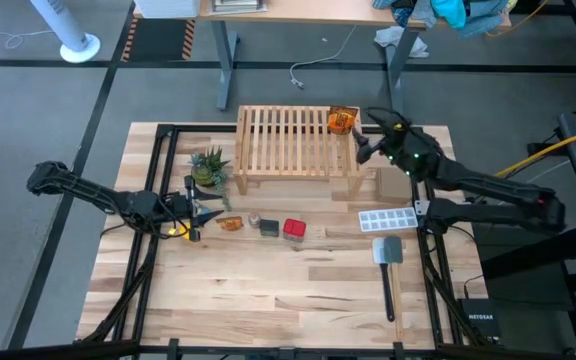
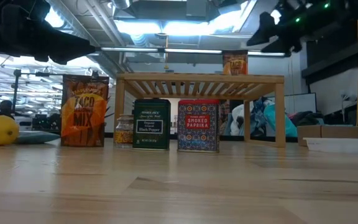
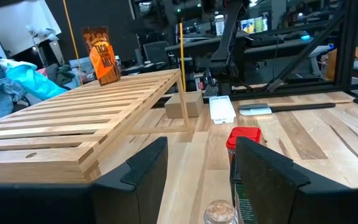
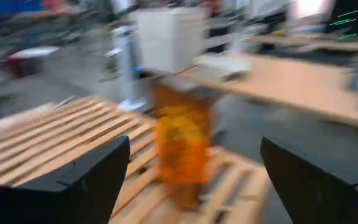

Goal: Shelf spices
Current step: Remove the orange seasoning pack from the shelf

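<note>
1. One orange packet stands upright on the shelf, at its far right corner, just in front of the right gripper.
2. The right gripper hangs just beside that corner, fingers spread wide, nothing between them; the packet is free of them.
3. The shelf itself sits toward the far side of the surface, slats on top, short legs under it.
4. In front of the shelf, a row on the surface: the second orange packet, the tiny clear jar, the dark box, and the red tin.
5. The left gripper is raised, at the left end of that row, close to the orange packet there, its fingers apart and holding nothing.
6. A green plant stands left of the shelf.
7. Off to the right lie a white tray and a spatula.
</note>
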### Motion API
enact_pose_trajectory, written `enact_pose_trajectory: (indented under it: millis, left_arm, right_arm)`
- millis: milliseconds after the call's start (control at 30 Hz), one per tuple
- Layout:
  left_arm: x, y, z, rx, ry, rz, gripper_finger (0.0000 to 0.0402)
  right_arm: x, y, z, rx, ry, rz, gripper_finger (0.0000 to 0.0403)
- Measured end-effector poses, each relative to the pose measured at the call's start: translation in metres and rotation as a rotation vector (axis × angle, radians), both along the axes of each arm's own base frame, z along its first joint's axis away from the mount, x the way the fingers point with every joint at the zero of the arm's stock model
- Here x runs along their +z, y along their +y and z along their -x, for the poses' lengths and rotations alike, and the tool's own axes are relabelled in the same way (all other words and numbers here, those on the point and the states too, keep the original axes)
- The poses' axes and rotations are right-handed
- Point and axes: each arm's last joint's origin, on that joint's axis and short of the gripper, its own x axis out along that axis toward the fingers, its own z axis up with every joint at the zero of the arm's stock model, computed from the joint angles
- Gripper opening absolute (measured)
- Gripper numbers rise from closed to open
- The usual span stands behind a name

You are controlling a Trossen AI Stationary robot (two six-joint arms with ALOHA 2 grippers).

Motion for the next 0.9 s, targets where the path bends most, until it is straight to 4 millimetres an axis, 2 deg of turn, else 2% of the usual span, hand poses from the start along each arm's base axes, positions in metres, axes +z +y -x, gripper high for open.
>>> enact_pose_trajectory:
  millis: [67, 267, 467, 600, 733, 900]
  left_arm:
    - [0.0, 0.0, 0.0, 0.0, 0.0, 0.0, 0.0182]
    - [0.0, 0.0, 0.0, 0.0, -0.001, 0.007, 0.0182]
    - [0.0, 0.0, 0.0, 0.0, -0.001, 0.009, 0.0182]
    - [0.0, 0.0, 0.0, 0.0, -0.001, 0.01, 0.0182]
    - [0.0, 0.0, 0.0, 0.0, 0.001, 0.009, 0.0182]
    - [-0.001, 0.0, 0.0, 0.0, 0.008, 0.007, 0.0182]
  right_arm:
    - [-0.006, -0.006, -0.004, 0.035, 0.026, -0.023, 0.0367]
    - [-0.025, -0.033, -0.01, -0.026, 0.107, -0.075, 0.0367]
    - [-0.039, -0.059, -0.019, 0.089, 0.075, -0.106, 0.0367]
    - [-0.047, -0.07, -0.026, 0.163, 0.054, -0.108, 0.0361]
    - [-0.054, -0.073, -0.032, 0.219, 0.062, -0.11, 0.0318]
    - [-0.057, -0.073, -0.033, 0.234, 0.083, -0.121, 0.022]
